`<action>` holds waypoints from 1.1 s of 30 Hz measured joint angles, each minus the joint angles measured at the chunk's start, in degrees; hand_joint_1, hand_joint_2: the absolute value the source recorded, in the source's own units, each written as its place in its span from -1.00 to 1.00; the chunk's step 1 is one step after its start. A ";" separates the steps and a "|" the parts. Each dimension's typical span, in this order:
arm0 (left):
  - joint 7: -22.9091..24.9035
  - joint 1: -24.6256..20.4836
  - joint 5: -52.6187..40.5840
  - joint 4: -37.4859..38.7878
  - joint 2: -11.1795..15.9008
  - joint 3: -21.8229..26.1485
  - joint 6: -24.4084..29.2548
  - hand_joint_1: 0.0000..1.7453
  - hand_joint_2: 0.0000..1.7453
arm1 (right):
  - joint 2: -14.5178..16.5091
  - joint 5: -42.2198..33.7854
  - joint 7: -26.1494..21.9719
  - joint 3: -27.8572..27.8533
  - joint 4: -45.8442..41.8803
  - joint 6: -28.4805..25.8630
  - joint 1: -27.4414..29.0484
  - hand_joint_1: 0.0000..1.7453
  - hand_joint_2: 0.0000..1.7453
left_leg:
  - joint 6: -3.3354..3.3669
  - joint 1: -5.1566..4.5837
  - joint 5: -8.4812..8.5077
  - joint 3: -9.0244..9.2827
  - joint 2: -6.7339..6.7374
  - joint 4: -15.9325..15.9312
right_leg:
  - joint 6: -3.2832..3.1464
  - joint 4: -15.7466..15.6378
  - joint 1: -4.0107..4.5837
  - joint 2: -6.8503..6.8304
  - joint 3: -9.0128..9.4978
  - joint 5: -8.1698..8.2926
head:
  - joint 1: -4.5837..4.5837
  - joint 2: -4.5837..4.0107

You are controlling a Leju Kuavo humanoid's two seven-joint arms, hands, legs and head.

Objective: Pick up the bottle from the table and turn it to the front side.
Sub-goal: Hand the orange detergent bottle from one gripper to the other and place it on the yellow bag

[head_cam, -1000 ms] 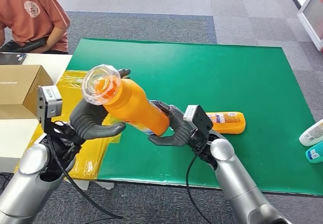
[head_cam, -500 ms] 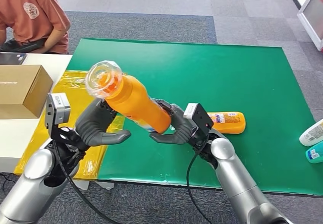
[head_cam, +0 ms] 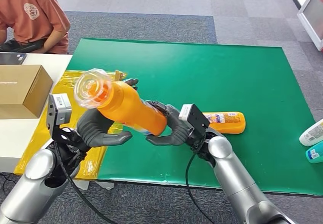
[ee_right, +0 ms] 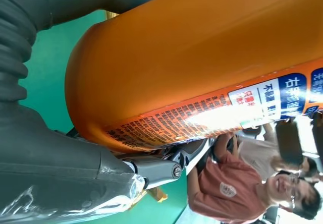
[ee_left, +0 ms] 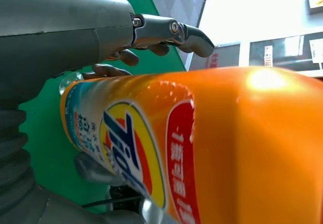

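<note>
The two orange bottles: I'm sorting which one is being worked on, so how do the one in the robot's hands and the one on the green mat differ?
The held bottle is off the table, tilted, gripped by the left hand and right hand; the lying bottle rests flat on the green mat, untouched. The held bottle looks bigger and shows a clear cap. Both are orange with labels.

The orange bottle (ee_left: 228,148) has a round Tide logo with small Chinese print beside it, and its back label's too tiny to read, tbh.
</note>
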 joint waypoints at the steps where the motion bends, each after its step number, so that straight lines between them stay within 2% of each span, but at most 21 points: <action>1: -0.02 0.00 0.03 0.00 0.02 0.01 0.00 -1.00 1.00 | -0.02 0.03 -0.09 0.26 -0.21 0.15 0.01 1.00 1.00 | 0.00 0.00 0.00 0.00 0.00 0.00 | 0.00 0.00 0.00 0.00 0.00 0.00 | -0.01 0.00; 20: -0.23 -0.12 0.23 -0.02 0.51 0.03 -0.05 -1.00 1.00 | -1.26 -0.31 -0.81 3.97 -1.82 1.37 0.12 1.00 1.00 | 0.00 0.00 0.00 0.00 0.00 0.00 | 0.00 0.00 0.00 0.00 -0.01 0.00 | -0.01 0.00; 24: -0.38 -0.13 0.19 -0.02 0.51 0.00 -0.04 1.00 1.00 | -1.43 -0.78 -0.73 4.37 -1.82 1.83 0.12 1.00 1.00 | 0.00 0.00 0.00 0.00 0.00 0.00 | 0.00 0.00 0.00 0.00 0.00 0.00 | 0.00 0.00; 33: -0.94 -0.30 -1.42 -0.15 0.49 -0.44 0.20 1.00 1.00 | -2.05 -1.19 -0.62 5.98 -1.82 1.94 0.12 1.00 1.00 | 0.00 0.00 0.00 0.00 0.00 0.00 | 0.00 0.00 0.00 0.00 -0.01 0.00 | 0.01 0.00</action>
